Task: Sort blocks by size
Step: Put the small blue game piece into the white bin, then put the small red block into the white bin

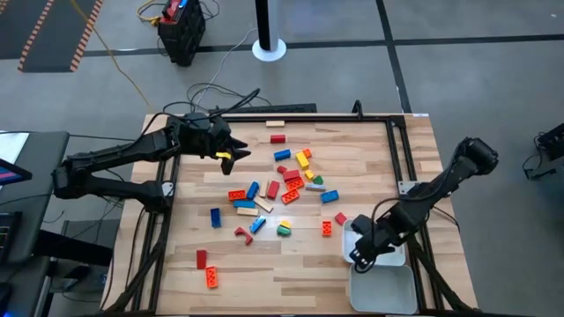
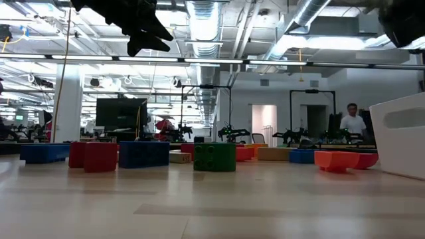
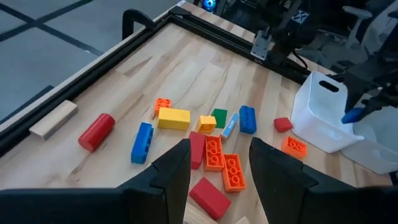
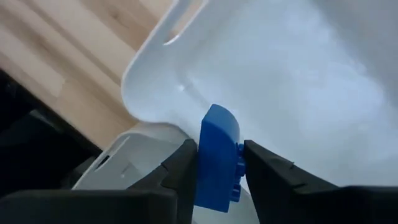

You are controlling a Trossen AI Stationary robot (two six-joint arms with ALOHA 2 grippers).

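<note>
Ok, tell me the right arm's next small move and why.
Probably open the fingers fully and let go. The right end effector holds a blue brick upright between its fingers, directly above the white tray, so a release should land the brick inside. The left end effector hangs open above the pile.

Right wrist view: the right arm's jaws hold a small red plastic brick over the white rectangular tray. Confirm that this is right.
Not quite. The small plastic brick between the right gripper's jaws is blue, not red, as the right wrist view shows. The rest stands: it is held over the white rectangular tray.
</note>
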